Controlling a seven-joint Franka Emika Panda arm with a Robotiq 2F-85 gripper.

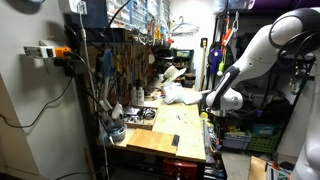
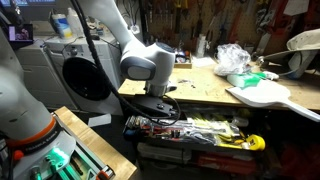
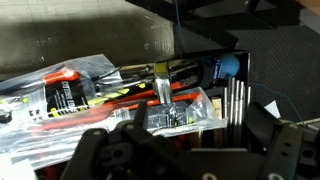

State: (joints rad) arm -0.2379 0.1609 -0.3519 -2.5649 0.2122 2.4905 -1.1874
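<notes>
My gripper is open, its two dark fingers spread wide at the bottom of the wrist view. It hangs just above a clear plastic bag of red and black tools, which lies on a tray of tools with red and yellow handles. In an exterior view the gripper points down over the same low tool tray beside the workbench. In an exterior view the gripper sits at the bench's side edge. Nothing is held between the fingers.
A wooden workbench carries a crumpled plastic bag and a white dustpan. A pegboard with hanging tools stands behind it. Metal rods lie to the right of the bag. A yellow tape measure lies at the tray's end.
</notes>
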